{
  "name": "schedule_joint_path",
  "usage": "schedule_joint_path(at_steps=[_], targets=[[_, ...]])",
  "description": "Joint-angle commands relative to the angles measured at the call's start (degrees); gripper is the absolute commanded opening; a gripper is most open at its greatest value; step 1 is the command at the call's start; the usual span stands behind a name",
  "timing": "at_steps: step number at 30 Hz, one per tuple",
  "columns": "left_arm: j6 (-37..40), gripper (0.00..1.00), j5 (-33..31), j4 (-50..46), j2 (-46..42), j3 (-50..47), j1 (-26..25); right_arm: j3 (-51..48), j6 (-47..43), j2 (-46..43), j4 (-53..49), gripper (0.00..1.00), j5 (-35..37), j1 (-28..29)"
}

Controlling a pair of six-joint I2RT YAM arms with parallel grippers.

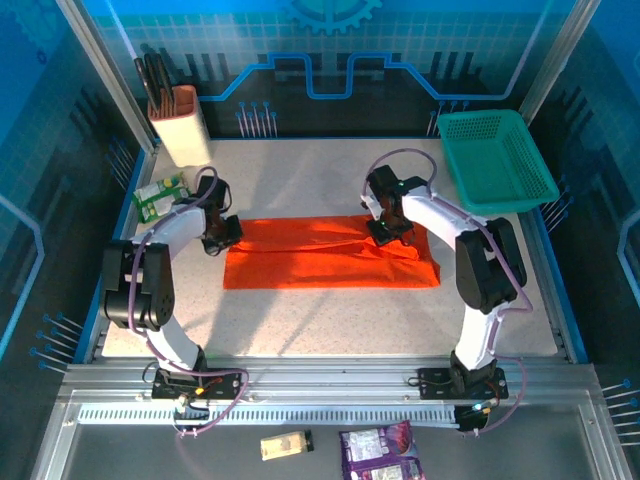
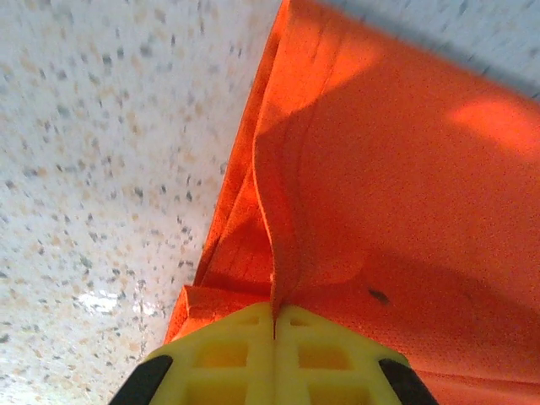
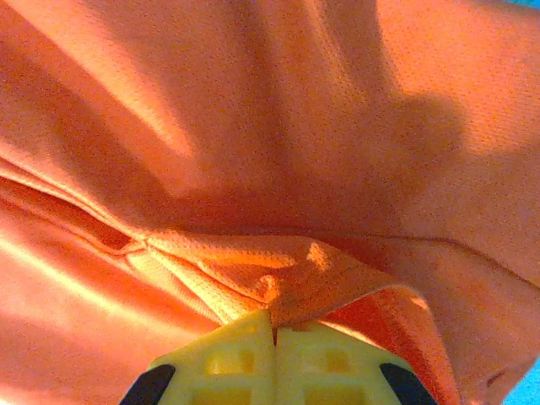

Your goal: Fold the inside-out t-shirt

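The inside-out t-shirt (image 1: 330, 255) lies as a long orange-red band across the middle of the table. My left gripper (image 1: 222, 236) is at the band's far left corner, shut on a raised ridge of the t-shirt (image 2: 380, 194); its yellow fingers (image 2: 228, 350) meet with the cloth pinched between them. My right gripper (image 1: 385, 232) sits on the band's far edge, right of the middle. There it is shut on a bunched fold of the t-shirt (image 3: 253, 169), and the yellow fingers (image 3: 329, 359) press together under the cloth.
A teal mesh basket (image 1: 497, 160) stands at the back right corner. A cream holder with dark utensils (image 1: 178, 120) is at the back left, with a green-and-white packet (image 1: 158, 196) beside it. Two packets (image 1: 345, 442) lie below the table's near rail.
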Motion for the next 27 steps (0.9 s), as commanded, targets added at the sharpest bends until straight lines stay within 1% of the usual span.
schedule_joint_path(at_steps=[1, 6, 11, 14, 15, 17, 18, 19, 20, 21, 25, 27], targets=[[2.4, 0.0, -3.33, -2.95, -0.38, 3.08, 0.35, -1.21, 1.33, -4.69, -3.14, 0.0, -0.17, 1.37], [3.93, 0.0, -5.49, -2.69, 2.02, 3.26, 0.35, -3.66, 2.72, -5.26, -3.34, 0.0, -2.14, 2.42], [4.02, 0.0, -5.49, -2.34, 4.31, 1.78, 0.35, -6.08, 3.74, -2.9, -2.12, 0.0, -3.22, 3.43], [4.1, 0.0, -6.61, -2.29, 4.87, 0.79, 0.35, -6.63, 3.95, -1.36, -1.59, 0.0, -4.08, 3.52], [4.22, 0.02, -6.67, -2.23, 4.96, 0.46, 0.35, -6.7, 4.04, -1.03, -1.56, 0.02, -4.27, 3.6], [4.5, 0.06, -6.8, -2.17, 4.62, -0.11, 0.35, -6.65, 4.04, -1.07, -1.74, 0.1, -5.1, 3.72], [4.51, 0.09, -6.94, -2.22, 4.16, -0.37, 0.35, -6.72, 4.13, -1.33, -1.89, 0.16, -5.64, 3.7], [4.53, 0.15, -6.74, -2.17, 3.41, -0.63, 0.35, -6.79, 4.22, -1.95, -1.99, 0.27, -6.17, 3.7], [4.51, 0.18, -6.44, -2.33, 2.73, -0.66, 0.35, -6.88, 4.34, -2.55, -2.16, 0.33, -6.58, 3.7], [4.55, 0.21, -6.23, -2.58, 1.86, -0.59, 0.35, -6.96, 4.4, -3.44, -2.41, 0.36, -7.17, 3.7], [4.71, 0.29, -6.24, -4.12, -2.23, 1.11, 0.35, -7.35, 4.48, -7.76, -2.88, 0.4, -10.13, 2.8], [5.07, 0.3, -6.5, -5.31, -2.77, 3.19, 0.35, -7.42, 4.73, -9.53, -2.72, 0.41, -11.18, 1.77]])
